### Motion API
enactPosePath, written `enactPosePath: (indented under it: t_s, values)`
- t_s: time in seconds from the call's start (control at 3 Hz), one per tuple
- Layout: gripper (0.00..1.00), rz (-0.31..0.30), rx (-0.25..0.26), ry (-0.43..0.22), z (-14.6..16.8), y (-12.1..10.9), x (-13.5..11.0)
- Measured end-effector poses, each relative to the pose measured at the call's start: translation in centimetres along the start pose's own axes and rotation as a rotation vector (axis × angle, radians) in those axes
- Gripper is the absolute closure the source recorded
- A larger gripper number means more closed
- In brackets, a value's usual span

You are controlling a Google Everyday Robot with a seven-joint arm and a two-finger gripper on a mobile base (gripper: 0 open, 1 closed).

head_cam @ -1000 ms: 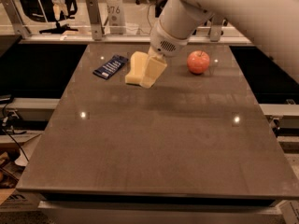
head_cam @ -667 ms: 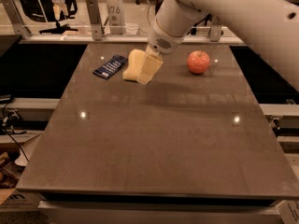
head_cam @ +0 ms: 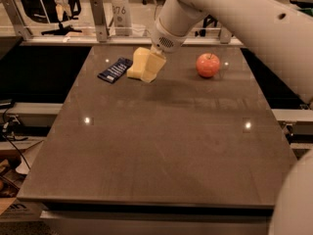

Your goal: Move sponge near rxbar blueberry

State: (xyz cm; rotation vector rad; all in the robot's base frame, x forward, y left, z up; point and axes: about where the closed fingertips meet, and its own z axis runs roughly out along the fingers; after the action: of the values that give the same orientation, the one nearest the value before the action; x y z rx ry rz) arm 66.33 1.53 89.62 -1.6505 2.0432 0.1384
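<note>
The sponge is mostly hidden by my gripper's pale yellow fingers at the back left of the table, just right of the rxbar blueberry, a flat dark blue wrapper with white lettering. My gripper comes down from the white arm at the upper right and is shut on the sponge. The sponge is tilted and sits low, at or just above the tabletop. It nearly touches the bar's right end.
A red apple stands at the back right of the dark table. A metal rail with posts runs behind the table's back edge. My large white arm crosses the upper right.
My gripper has carried the sponge left and toward the back, closer to the blue bar. The bar and the apple have not moved.
</note>
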Motion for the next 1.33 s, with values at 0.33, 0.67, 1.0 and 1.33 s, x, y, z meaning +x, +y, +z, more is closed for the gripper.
enactPosePath:
  t_s: [0.33, 0.67, 1.0, 1.33]
  values:
    - [1.0, 0.018, 0.005, 0.002, 1.4, -1.0, -0.2]
    - [1.0, 0.032, 0.011, 0.0, 2.8, -1.8, -0.2]
    - [0.81, 0.04, 0.004, -0.011, 3.8, -2.2, -0.5]
    - [0.58, 0.045, -0.008, -0.014, 4.8, -2.3, -0.6]
